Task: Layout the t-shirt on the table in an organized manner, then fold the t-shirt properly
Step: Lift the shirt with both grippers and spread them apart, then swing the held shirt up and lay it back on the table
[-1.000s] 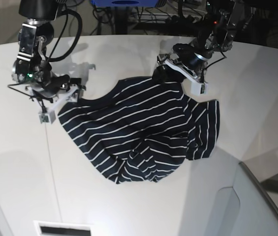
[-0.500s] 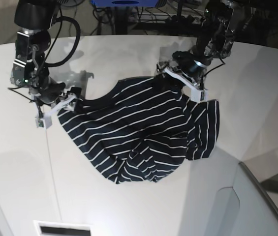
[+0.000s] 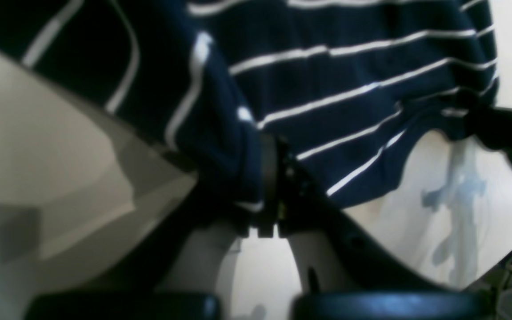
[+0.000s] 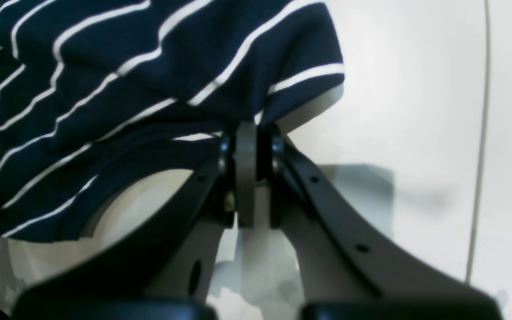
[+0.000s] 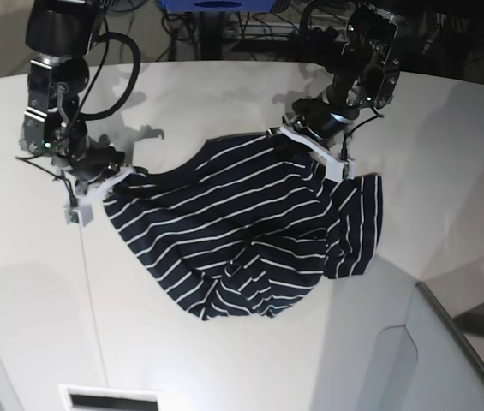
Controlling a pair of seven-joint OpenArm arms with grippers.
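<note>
Both arms reach down over the surface (image 5: pixel 224 360), left gripper (image 5: pixel 310 141) and right gripper (image 5: pixel 109 175) each clamped on an edge of the rumpled shirt (image 5: pixel 250 231) lying between them.

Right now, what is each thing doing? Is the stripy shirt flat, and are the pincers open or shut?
t-shirt: crumpled and bunched, not flat, not folded, pinched at two edges.
left pincer: shut on the t-shirt's edge.
right pincer: shut on the t-shirt's edge.
table: white, with the t-shirt lying on it.
</note>
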